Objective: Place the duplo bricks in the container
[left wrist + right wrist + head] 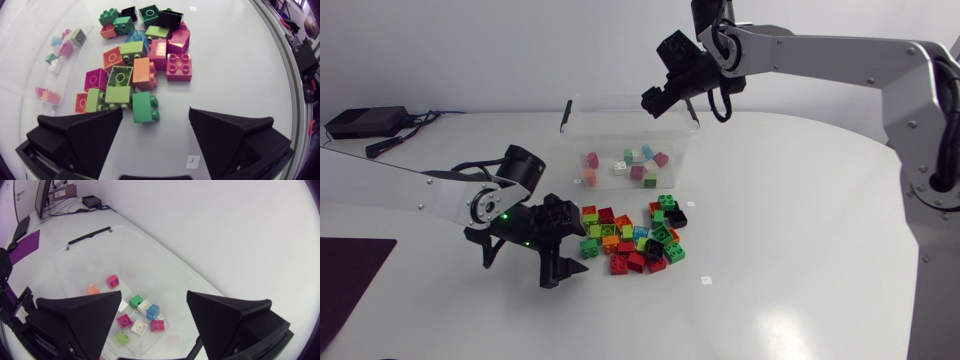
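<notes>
The white table (800, 250) carries the clear container (610, 115) at its far side, long axis running across the head view. The right gripper (154, 294) is held above it, fingers spread and empty, with a few bricks (124, 321) seen below on the floor. The pile of duplo bricks (635, 240) is spread before the container, just ahead of the left gripper (155, 112), whose fingers are wide apart. Nearest its fingertips, a green brick (144, 106) is laid on its side, long axis pointed away.
</notes>
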Available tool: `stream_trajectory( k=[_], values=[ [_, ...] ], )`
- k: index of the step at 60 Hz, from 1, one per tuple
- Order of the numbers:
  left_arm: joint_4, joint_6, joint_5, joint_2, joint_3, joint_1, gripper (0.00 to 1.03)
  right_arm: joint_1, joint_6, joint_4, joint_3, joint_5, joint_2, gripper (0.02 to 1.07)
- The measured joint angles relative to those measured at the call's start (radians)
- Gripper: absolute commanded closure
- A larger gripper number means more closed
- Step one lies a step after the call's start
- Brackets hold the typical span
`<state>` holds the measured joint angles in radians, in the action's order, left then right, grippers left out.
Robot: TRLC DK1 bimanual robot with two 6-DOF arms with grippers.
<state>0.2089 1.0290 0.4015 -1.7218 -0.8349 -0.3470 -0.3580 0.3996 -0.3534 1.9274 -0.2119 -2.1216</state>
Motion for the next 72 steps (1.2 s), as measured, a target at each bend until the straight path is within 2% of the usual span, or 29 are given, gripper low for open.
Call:
stream_trajectory(
  k=[8,24,33,49,72],
  values=[
    [-0.009,0.0,-0.011,-0.033,0.0,-0.006,0.3,0.0,0.0,0.03,-0.112,-0.001,0.096,0.08],
    [-0.039,-0.03,-0.018,-0.069,-0.016,-0.025,0.68,0.001,0.0,0.093,-0.404,-0.016,0.344,0.08],
    [-0.054,-0.043,-0.018,-0.088,-0.019,-0.039,0.71,0.01,0.0,0.114,-0.588,-0.027,0.46,0.08],
    [-0.039,-0.045,-0.031,-0.077,-0.019,-0.053,0.72,0.013,0.026,0.123,-0.839,-0.053,0.551,0.08],
    [0.073,-0.045,-0.037,0.091,-0.027,-0.028,0.72,-0.023,0.107,0.117,-0.965,-0.125,0.553,0.08]
  ],
)
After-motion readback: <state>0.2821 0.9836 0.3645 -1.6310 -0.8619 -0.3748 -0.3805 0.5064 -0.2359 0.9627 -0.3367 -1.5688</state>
